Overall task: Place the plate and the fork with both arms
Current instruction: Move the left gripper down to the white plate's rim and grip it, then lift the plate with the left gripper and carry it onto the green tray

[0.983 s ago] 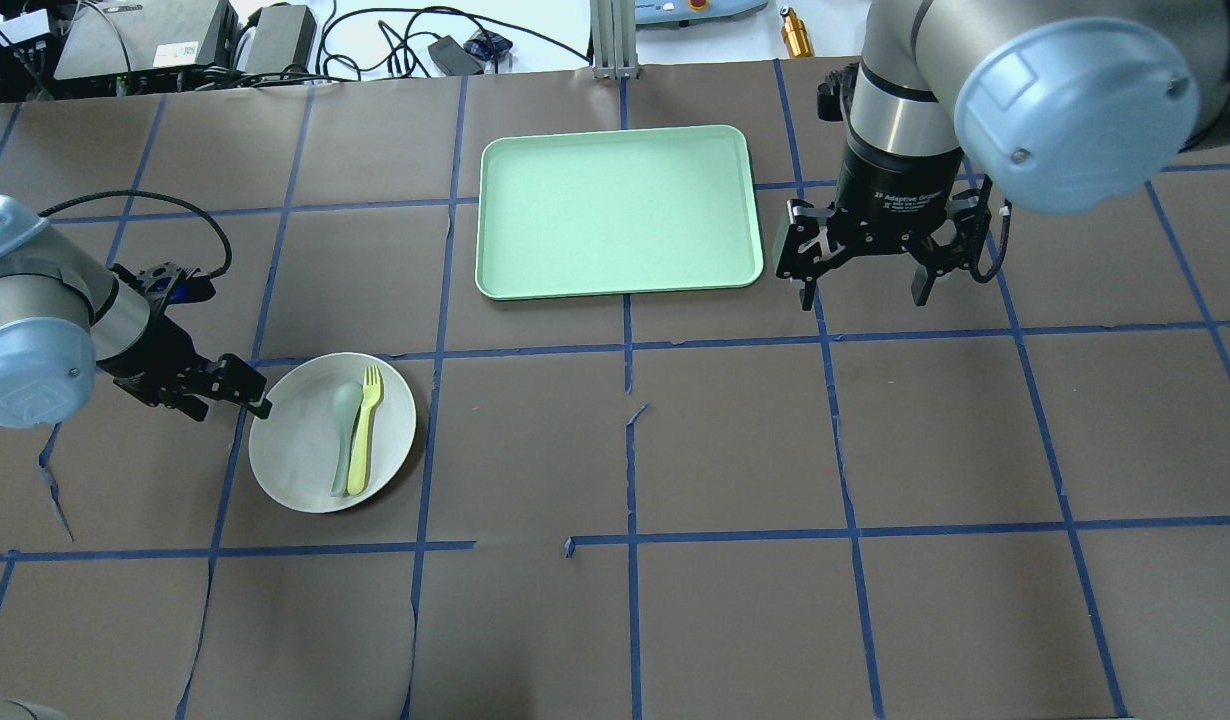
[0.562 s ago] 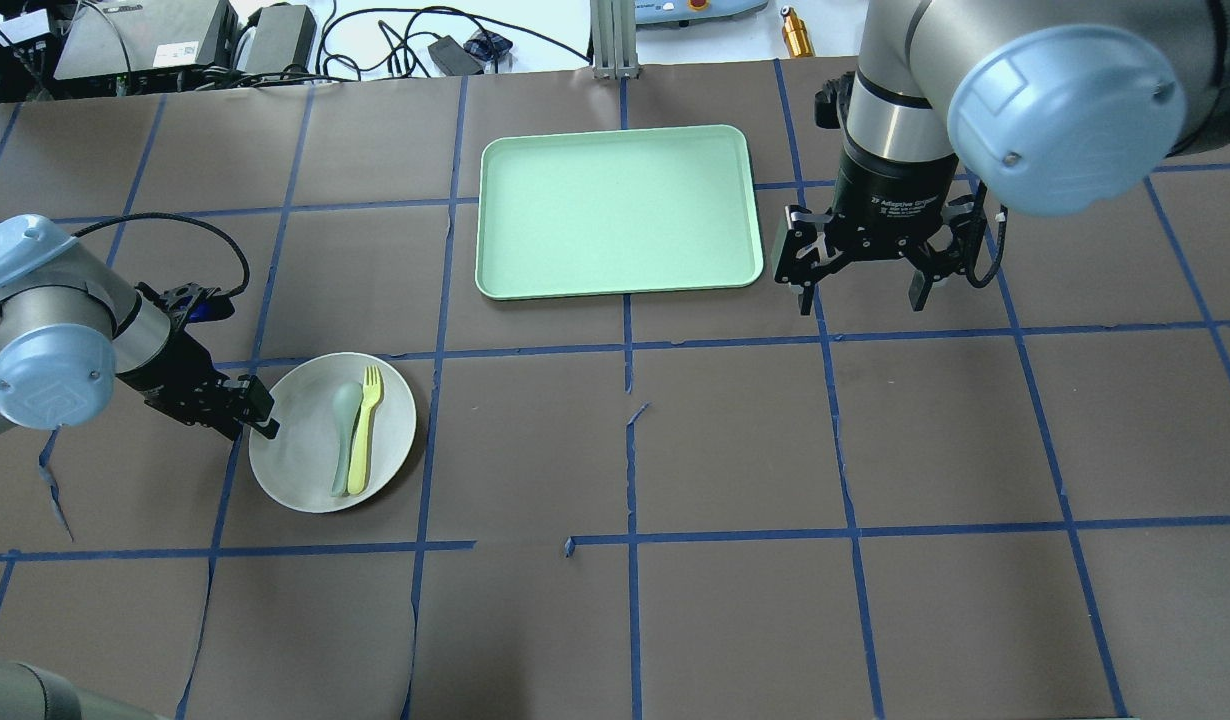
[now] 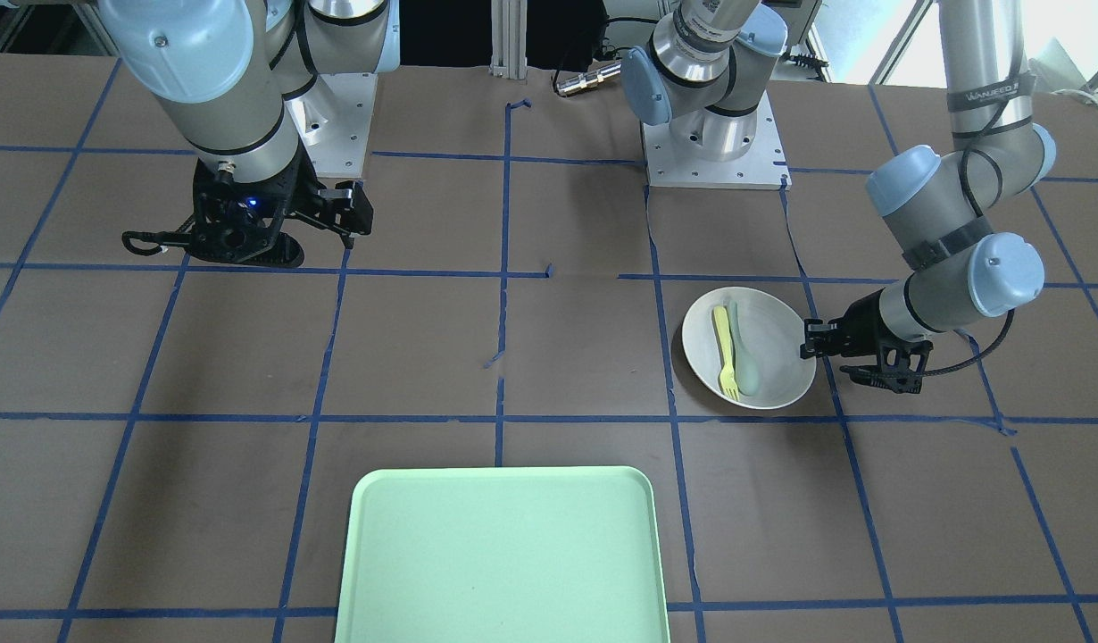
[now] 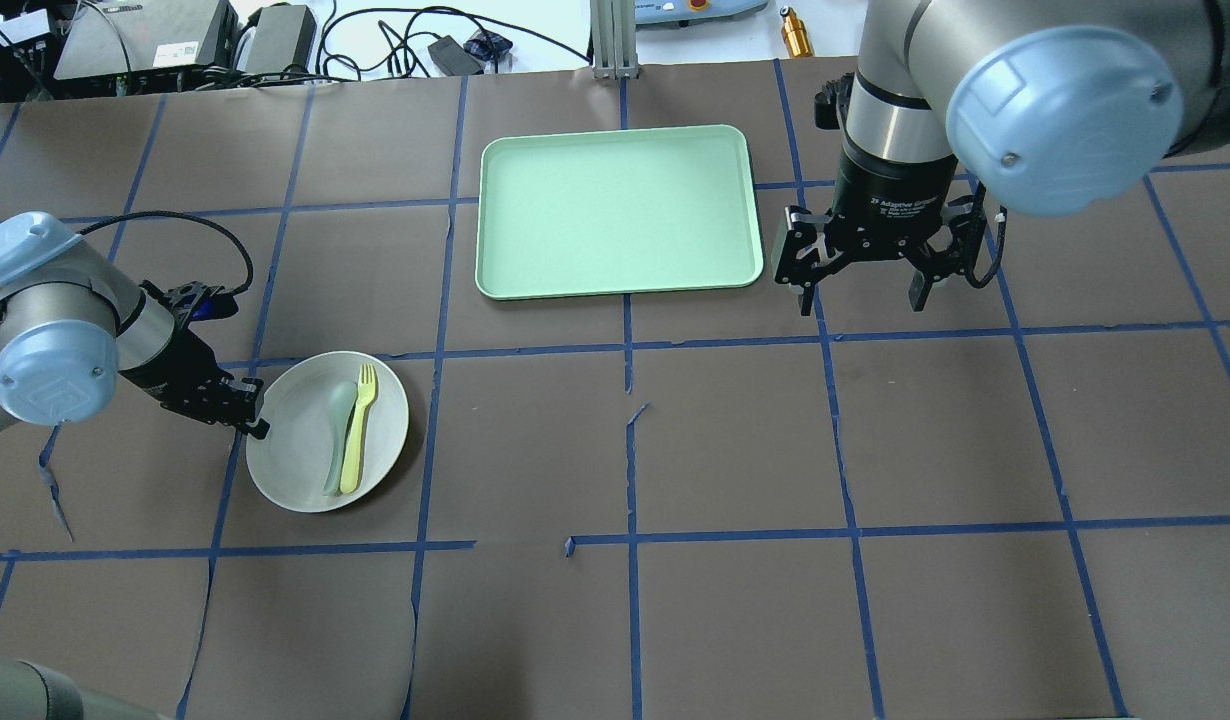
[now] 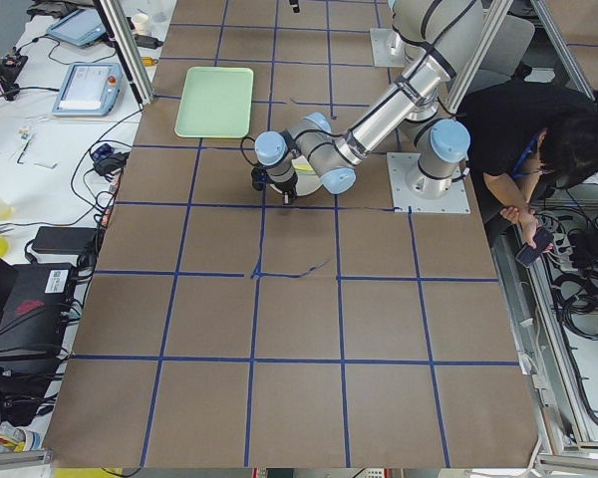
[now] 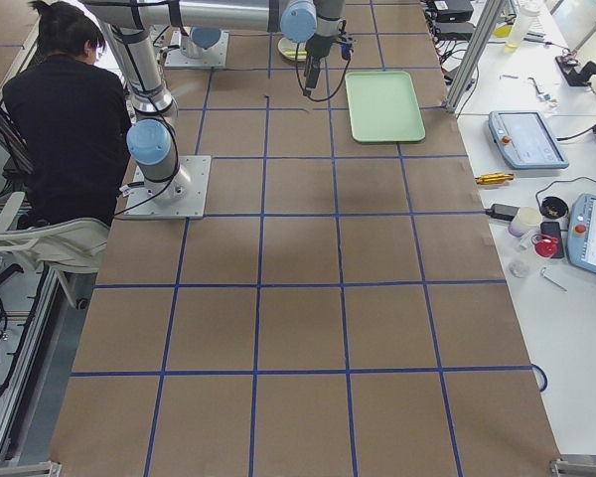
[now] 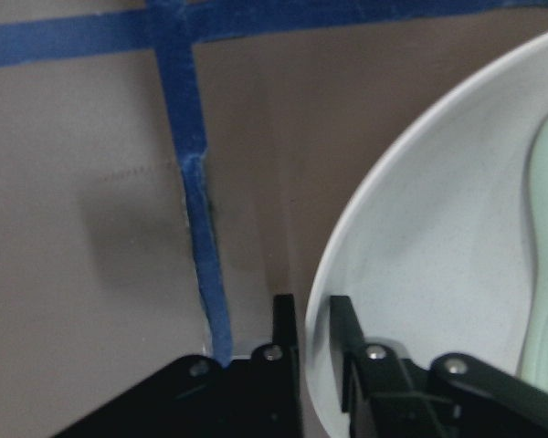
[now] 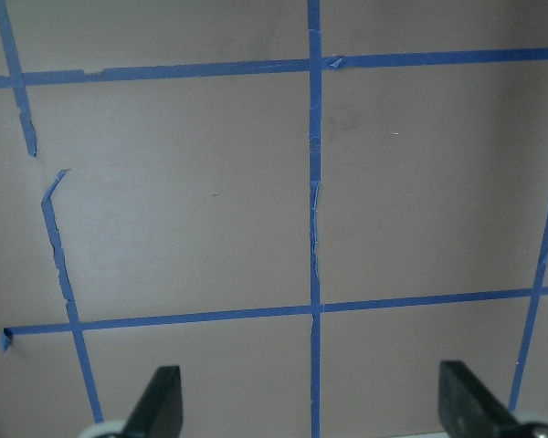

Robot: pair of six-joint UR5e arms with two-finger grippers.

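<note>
Left gripper: clenched on plate rim, one finger inside, one outside. Fork, spoon: loose on plate, side by side; advice: lift level, slowly. Tray: well beyond plate. Right gripper: released, farthest from plate, beside tray.
</note>
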